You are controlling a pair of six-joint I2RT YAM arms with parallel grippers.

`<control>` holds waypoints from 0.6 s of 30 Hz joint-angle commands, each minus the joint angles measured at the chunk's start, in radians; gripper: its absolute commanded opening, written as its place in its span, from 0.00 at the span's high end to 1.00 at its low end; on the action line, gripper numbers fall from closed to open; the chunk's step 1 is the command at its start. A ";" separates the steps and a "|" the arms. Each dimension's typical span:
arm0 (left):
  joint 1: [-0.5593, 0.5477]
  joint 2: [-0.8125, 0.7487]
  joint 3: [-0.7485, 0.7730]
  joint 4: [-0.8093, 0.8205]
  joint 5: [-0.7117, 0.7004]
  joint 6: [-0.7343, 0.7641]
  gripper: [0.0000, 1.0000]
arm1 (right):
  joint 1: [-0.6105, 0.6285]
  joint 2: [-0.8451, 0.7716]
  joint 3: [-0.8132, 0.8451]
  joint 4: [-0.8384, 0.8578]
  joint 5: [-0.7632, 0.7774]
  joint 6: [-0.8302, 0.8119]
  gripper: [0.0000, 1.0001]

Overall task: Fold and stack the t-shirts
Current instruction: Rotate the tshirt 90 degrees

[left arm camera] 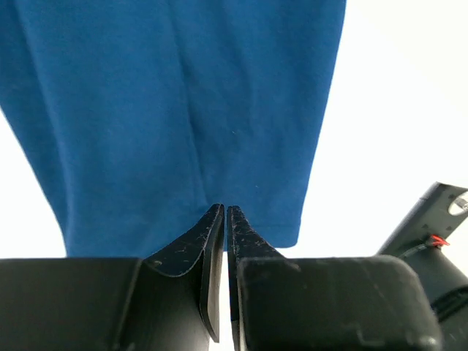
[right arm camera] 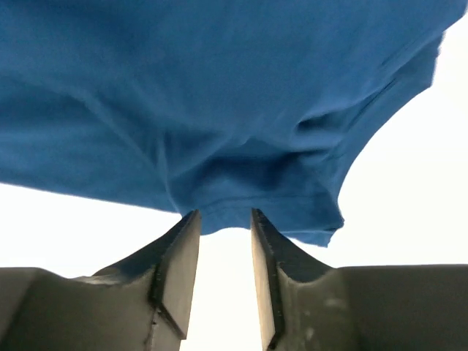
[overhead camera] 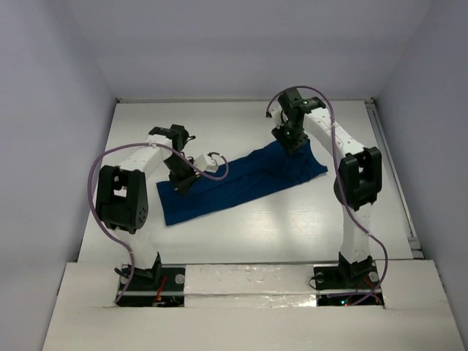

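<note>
1. T-shirt (overhead camera: 241, 183): blue soft cloth folded into a long wrinkled strip, flat on smooth white tabletop (overhead camera: 307, 219), btw both arms.
2. Left end effector (left arm camera: 224, 213): black, textured, closed; tips at hem edge.
3. Right end effector (right arm camera: 223, 218): jaws apart, holding nothing; rumpled sleeve edge just beyond tips.

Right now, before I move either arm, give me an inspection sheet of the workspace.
Surface: white table, glossy.
Job's things: one blue t-shirt, folded into a long strip and lying diagonally between the arms; no stack seen.
Clutter: nothing seen.
Hands: left hand shut at the shirt's edge, grip on cloth unclear; right hand open, with the shirt's edge just past its tips.
Cables: left purple cable loops out beside the left arm; right purple cable arcs along the right arm.
Surroundings: pale walls on three sides.
</note>
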 commanded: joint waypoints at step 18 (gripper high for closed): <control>-0.002 0.087 0.094 0.211 -0.069 -0.233 1.00 | 0.031 0.058 -0.132 0.096 -0.019 0.048 0.86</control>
